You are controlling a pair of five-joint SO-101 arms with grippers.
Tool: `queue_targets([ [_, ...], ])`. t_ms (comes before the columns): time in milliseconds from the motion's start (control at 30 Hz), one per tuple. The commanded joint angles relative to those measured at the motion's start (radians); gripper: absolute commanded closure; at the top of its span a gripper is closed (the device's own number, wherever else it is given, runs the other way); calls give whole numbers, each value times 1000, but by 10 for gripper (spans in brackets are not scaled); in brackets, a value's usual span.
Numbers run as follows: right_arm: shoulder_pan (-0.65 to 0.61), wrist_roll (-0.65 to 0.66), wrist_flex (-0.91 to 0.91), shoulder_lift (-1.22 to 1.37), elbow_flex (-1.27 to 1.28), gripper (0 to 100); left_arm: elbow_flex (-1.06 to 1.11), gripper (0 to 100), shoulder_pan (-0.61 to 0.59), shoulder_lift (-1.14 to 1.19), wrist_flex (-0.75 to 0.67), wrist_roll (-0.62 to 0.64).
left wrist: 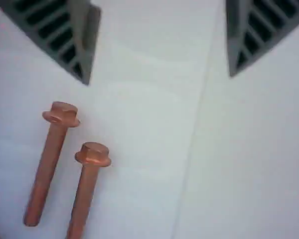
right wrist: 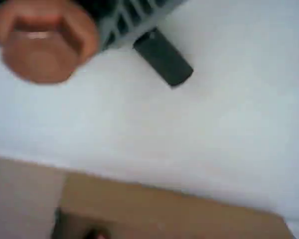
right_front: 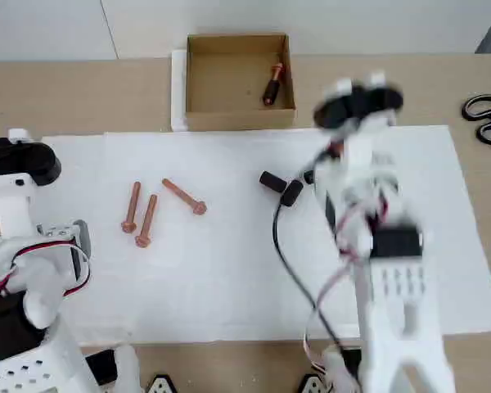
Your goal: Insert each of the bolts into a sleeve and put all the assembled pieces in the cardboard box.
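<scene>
You have three loose copper bolts on the left of the white sheet [right_front: 229, 278]. The left bolt [right_front: 132, 207] and middle bolt [right_front: 147, 220] lie side by side, nearly parallel, flanged heads toward the near edge. The angled bolt [right_front: 185, 196] lies just to their right, head at its right end. Right of centre, three short black sleeves [right_front: 272, 182] [right_front: 292, 193] lie close together. A fourth bolt [right wrist: 45, 45] is held off the sheet in the right gripper [right_front: 334, 154]. In the cardboard box [right_front: 229, 82] at the far edge, one assembled piece [right_front: 272, 84] rests by the right wall.
</scene>
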Motion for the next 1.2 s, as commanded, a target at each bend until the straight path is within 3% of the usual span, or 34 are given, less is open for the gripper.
queue_targets([
  [0, -30, 12, -27, 321, -427, 995, 16, 829, -3, -11, 5, -5],
  [233, -105, 11, -54, 845, -1014, 995, 58, 829, -5, -12, 5, -5],
  [400, -108, 9, -321, 1175, -1284, 995, 58, 829, -5, -12, 5, -5],
  [733, -163, 14, -773, 1643, -1502, 995, 58, 829, -5, -12, 5, -5],
  [1067, -189, 17, -792, 1885, -1697, 987, 59, 829, -5, -12, 5, -5],
  [1167, -188, 17, -788, 1916, -1718, 911, 59, 829, -5, -12, 5, -5],
])
